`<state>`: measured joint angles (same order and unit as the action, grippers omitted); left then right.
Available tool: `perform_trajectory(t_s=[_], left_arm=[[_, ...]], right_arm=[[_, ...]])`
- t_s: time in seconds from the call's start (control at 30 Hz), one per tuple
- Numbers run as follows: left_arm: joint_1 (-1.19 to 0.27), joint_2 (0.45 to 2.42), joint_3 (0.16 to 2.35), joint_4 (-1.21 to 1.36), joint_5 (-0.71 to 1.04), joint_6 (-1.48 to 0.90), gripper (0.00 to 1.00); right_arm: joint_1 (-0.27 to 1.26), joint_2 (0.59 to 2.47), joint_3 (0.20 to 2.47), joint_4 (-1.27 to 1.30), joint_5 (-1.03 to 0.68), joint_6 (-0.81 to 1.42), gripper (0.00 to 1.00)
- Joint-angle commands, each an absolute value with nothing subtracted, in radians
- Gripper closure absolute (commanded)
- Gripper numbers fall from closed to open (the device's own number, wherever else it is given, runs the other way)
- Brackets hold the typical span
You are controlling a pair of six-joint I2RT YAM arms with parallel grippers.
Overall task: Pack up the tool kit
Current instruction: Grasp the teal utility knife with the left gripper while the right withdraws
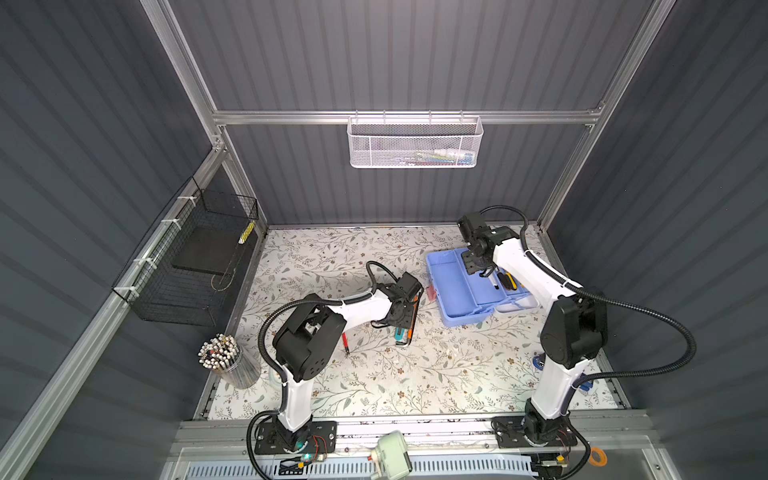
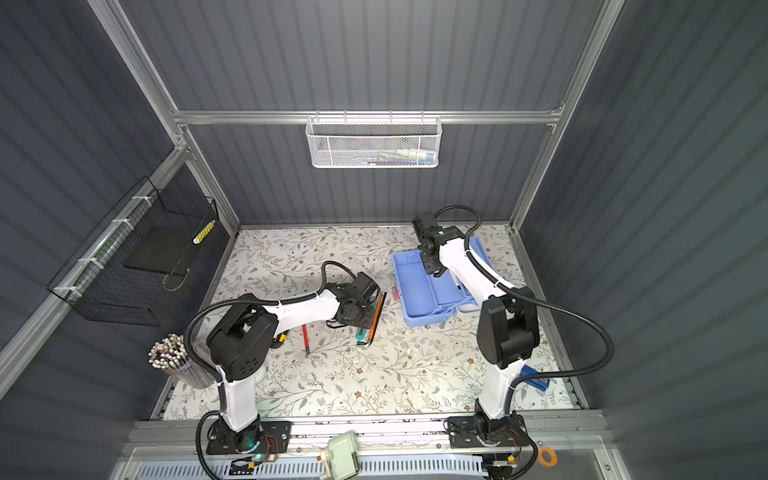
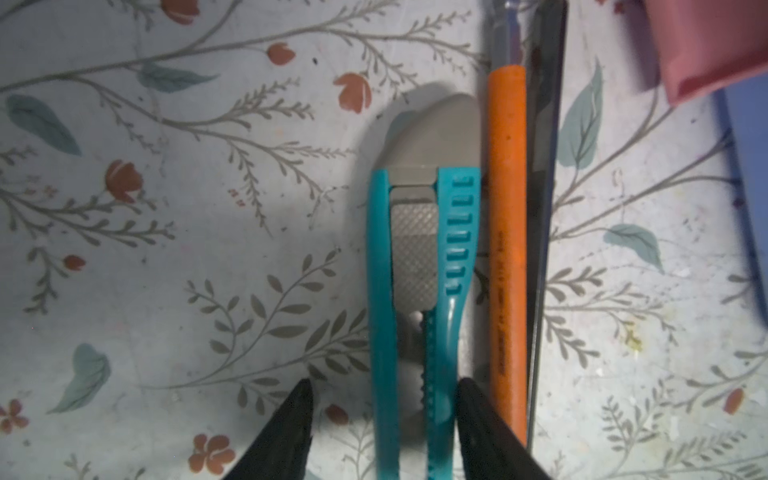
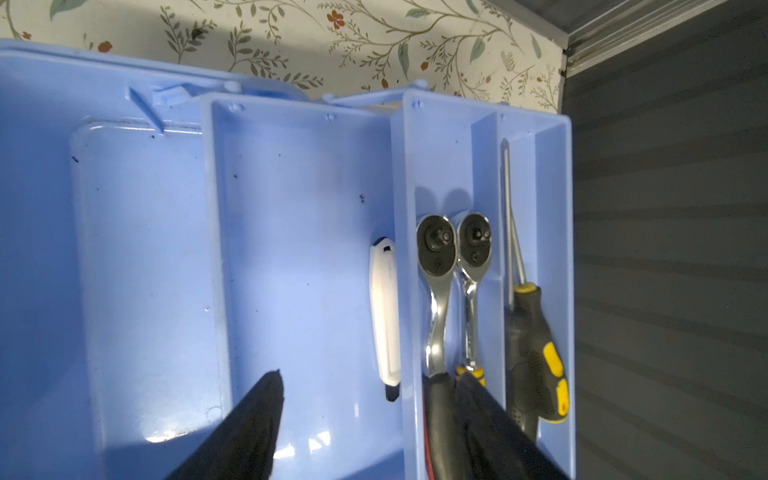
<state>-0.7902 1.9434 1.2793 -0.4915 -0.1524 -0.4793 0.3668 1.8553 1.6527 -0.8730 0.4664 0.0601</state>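
Orange tool (image 3: pixel 507 249) crowds teal knife (image 3: pixel 415 249); opposite side open.

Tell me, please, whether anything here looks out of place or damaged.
Nothing looks damaged or spilled. Several tools lie on the mat outside the open tool box: the teal utility knife and an orange tool side by side beneath the open left pincer, and a red-handled tool apart from them.

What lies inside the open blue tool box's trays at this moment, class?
The tool box's narrow tray holds two ratchets and a black-yellow screwdriver; a white oblong item lies in the middle tray. The right tool covers the ratchets' handle ends.
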Motion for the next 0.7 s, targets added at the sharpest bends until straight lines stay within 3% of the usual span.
perform_trajectory(t_s=[0.0,0.23,0.5,0.67], left_arm=[[-0.789,1.966,1.262,-0.554,-0.172,-0.493,0.54],[-0.788,1.941,1.226,-0.526,-0.164,-0.489,0.74],[-0.787,1.869,1.214,-0.488,-0.162,-0.492,0.8],[-0.787,1.795,1.221,-0.432,-0.143,-0.476,0.82]], right_arm=[[0.366,1.813,1.63,-0.858,0.437,0.087,0.31],[0.364,1.746,1.58,-0.787,0.335,0.127,0.26],[0.365,1.677,1.503,-0.7,0.099,0.225,0.2],[0.365,1.622,1.398,-0.578,-0.078,0.318,0.21]])
